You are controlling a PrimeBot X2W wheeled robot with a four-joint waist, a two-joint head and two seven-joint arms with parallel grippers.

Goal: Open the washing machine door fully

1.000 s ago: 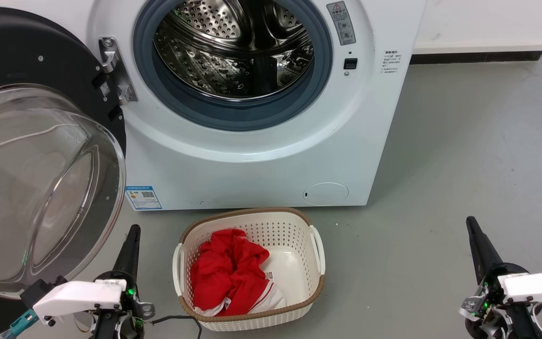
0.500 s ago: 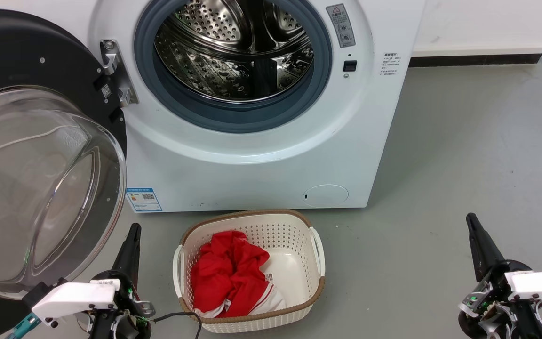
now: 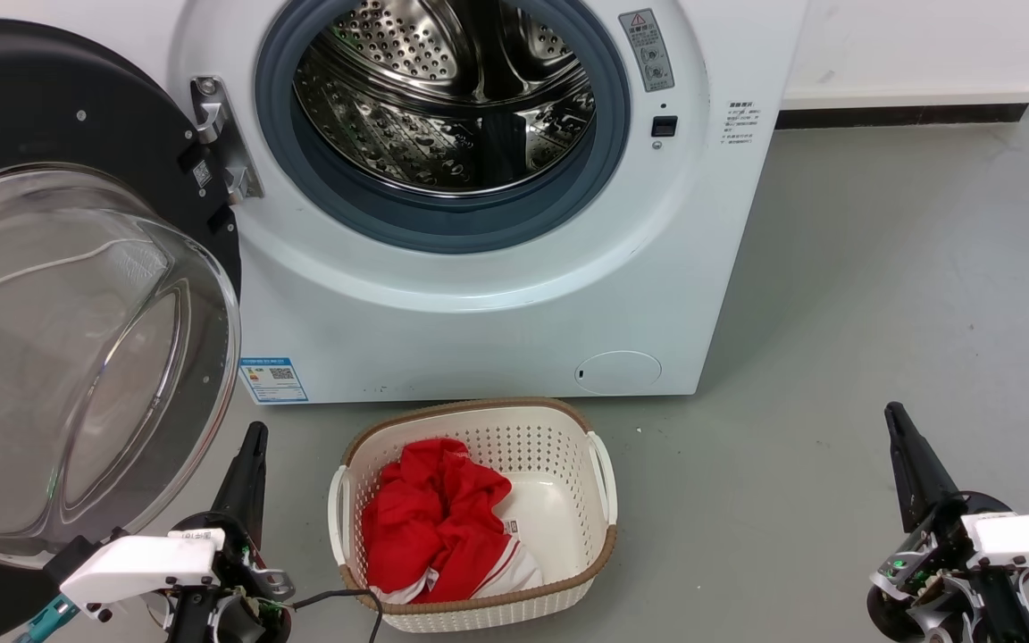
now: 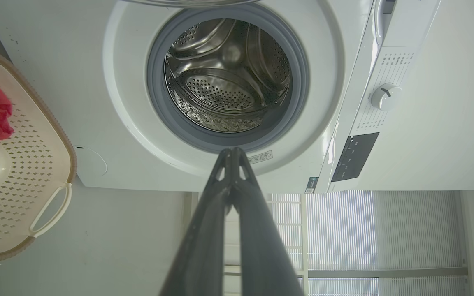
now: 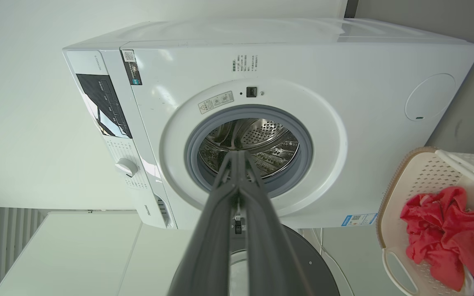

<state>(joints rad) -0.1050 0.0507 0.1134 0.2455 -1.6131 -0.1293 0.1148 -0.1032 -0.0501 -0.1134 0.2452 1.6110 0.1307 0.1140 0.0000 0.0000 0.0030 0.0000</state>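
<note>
Head view: the white washing machine (image 3: 479, 330) stands with its drum (image 3: 443, 107) exposed, the washing machine door (image 3: 68, 339) swung wide at the robot's left. A laundry basket (image 3: 461, 406) of red cloth (image 3: 434, 518) sits before it. The left gripper (image 3: 255, 435) and right gripper (image 3: 893, 416) hover low, fingers pressed together.

We see the washing machine (image 3: 479, 330) finished in smooth, glossy white, its drum (image 3: 443, 98) shiny perforated metal, its gasket (image 3: 443, 228) matt grey-blue rubber. The washing machine door (image 3: 32, 98) looks glossy black around a clear glass bowl (image 3: 50, 357). We note a perforated white plastic basket (image 3: 599, 549), soft red cloth (image 3: 430, 518) and a matt grey floor (image 3: 881, 295).
</note>
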